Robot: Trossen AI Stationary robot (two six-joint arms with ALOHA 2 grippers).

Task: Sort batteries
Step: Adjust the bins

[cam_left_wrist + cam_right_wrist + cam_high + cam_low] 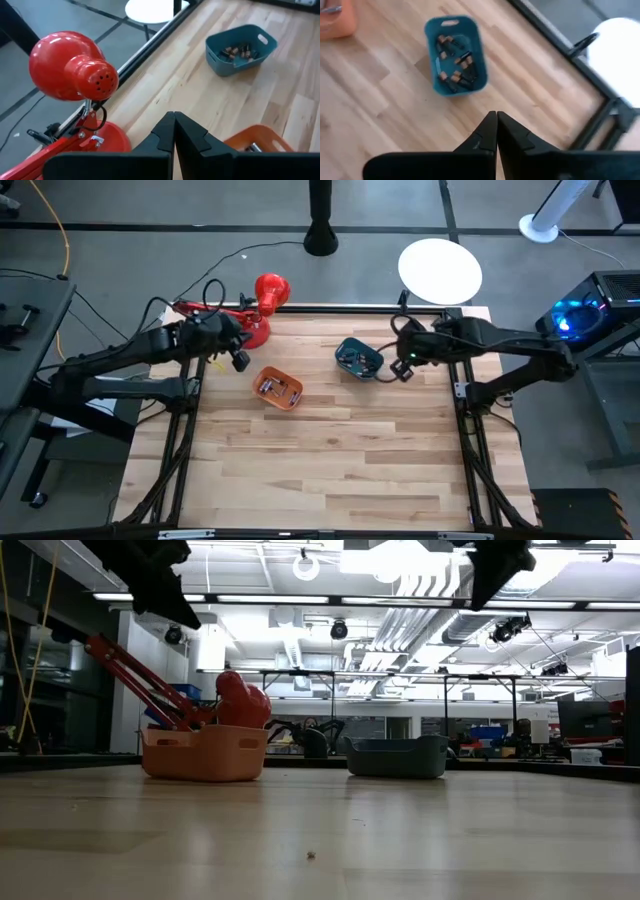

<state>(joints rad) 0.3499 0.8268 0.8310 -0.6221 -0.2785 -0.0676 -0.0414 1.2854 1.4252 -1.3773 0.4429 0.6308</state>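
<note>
Some batteries are lying in the teal bin; the orange bin's contents are blurring. Both left gripper and right gripper are hovering closed, empty.

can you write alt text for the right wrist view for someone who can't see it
A teal bin holding several dark batteries with copper-coloured ends sits on the wooden table, seen from above past the right gripper, whose two dark fingers meet. An orange bin shows at the picture's corner.

I count two bins, one orange and one teal, plus one red lamp.
</note>
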